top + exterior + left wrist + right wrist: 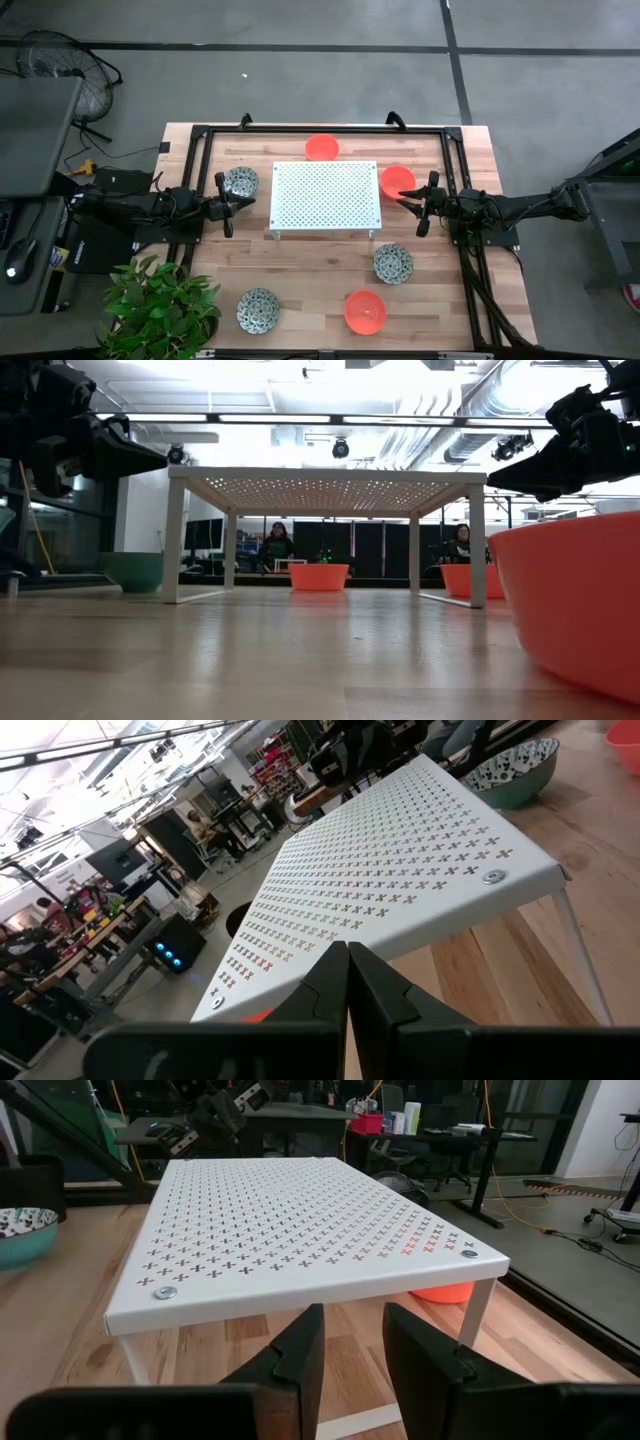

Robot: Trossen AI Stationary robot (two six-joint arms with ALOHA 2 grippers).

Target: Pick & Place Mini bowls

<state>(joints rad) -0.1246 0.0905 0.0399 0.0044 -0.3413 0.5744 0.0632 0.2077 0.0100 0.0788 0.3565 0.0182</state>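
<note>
Three orange-red mini bowls rest on the wooden table: one at the far side (pixel 322 147), one at the platform's right edge (pixel 397 181), one near the front (pixel 365 311). Three speckled bowls rest at the left (pixel 240 182), at the right front (pixel 393 263) and at the front (pixel 258 310). My left gripper (pixel 228 208) hangs shut and empty just left of the white perforated platform (pixel 325 195), beside the left speckled bowl; its shut fingers show in the left wrist view (pixel 347 982). My right gripper (pixel 415 203) hangs open and empty at the platform's right side (pixel 352 1348), next to the right orange bowl.
The white perforated platform (pixel 325 488) stands on four legs at the table's middle, between the two grippers. A black frame (pixel 200 135) runs along the table's edges. A potted plant (pixel 160 305) stands at the front left corner. People sit in the room behind the table (pixel 276 545).
</note>
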